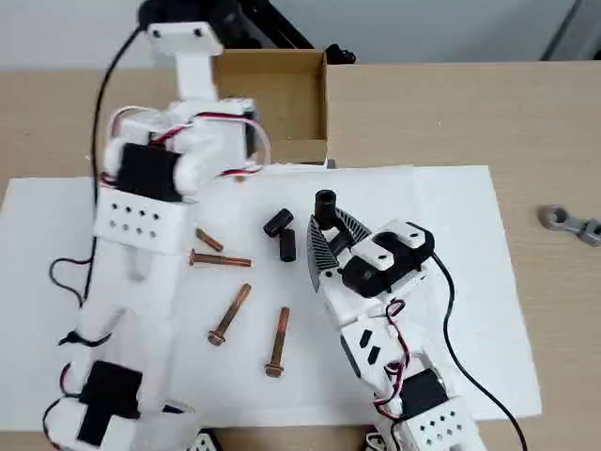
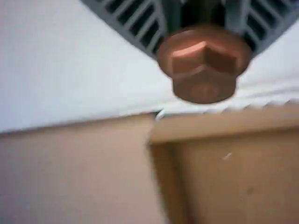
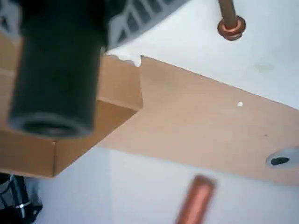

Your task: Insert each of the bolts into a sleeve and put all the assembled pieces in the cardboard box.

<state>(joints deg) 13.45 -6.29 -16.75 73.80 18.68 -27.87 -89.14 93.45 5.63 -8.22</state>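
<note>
— Right claw (image 1: 327, 221) is clamped on a black sleeve (image 1: 325, 201), centre frame, standing roughly on end.
— How will it handle?
— Stiff, light, probably slick; squeeze mid-barrel. Loose bolts (image 1: 230, 315) lie flat lower left of it on the white sheet (image 1: 451, 244), long axes fanned out: hard metal, take the shank, leave the tip free.
— Farther off?
— Left claw (image 2: 201, 21) pinches a copper bolt (image 2: 203, 63) by its shank, head outward, beside the cardboard box (image 1: 286, 94) wall, upper centre. Sleeved already? I can't tell.

A pale wall (image 1: 441, 28) rises behind the light wooden table (image 1: 423, 113).
</note>
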